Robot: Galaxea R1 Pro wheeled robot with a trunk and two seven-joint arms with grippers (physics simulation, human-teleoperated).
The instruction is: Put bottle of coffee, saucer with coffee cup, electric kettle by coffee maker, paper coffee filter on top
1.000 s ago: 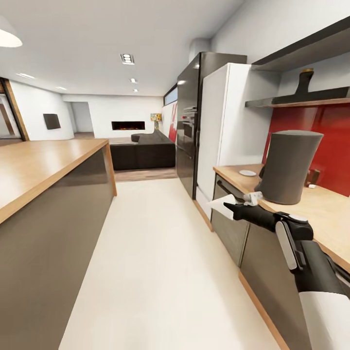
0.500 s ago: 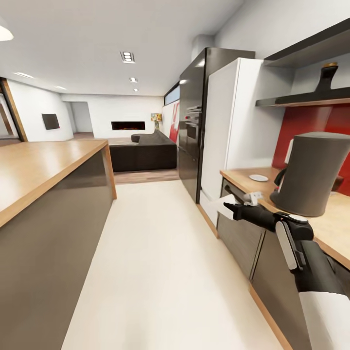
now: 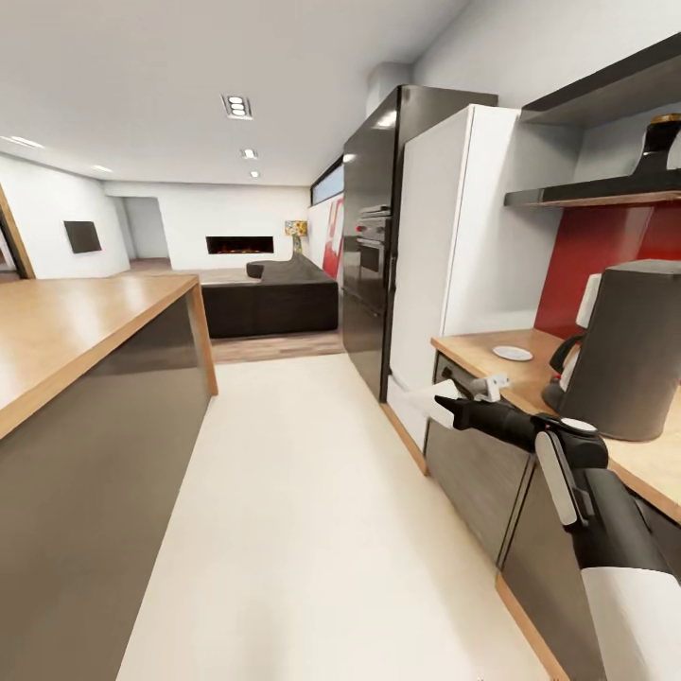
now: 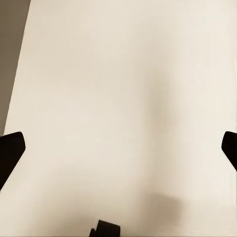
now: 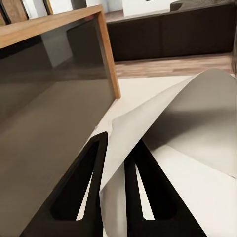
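Pinching the paper coffee filter [image 5: 163,123] between its fingers, the right gripper [image 5: 114,163] hangs beside the kitchen countertop [image 3: 492,352].

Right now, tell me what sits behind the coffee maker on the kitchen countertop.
Behind the coffee maker on the kitchen countertop, a black handle and some white peek out at its left edge; the machine's body covers the rest. Farther back lies the saucer.

Illumination is bright and even, supplied by recessed ceiling lights [image 3: 236,105]. The glossy black refrigerator [image 3: 369,236] carries soft glare. Shadows are faint and diffuse. Wide-angle stretching bends the head view's edges. Render detail is slightly soft throughout.
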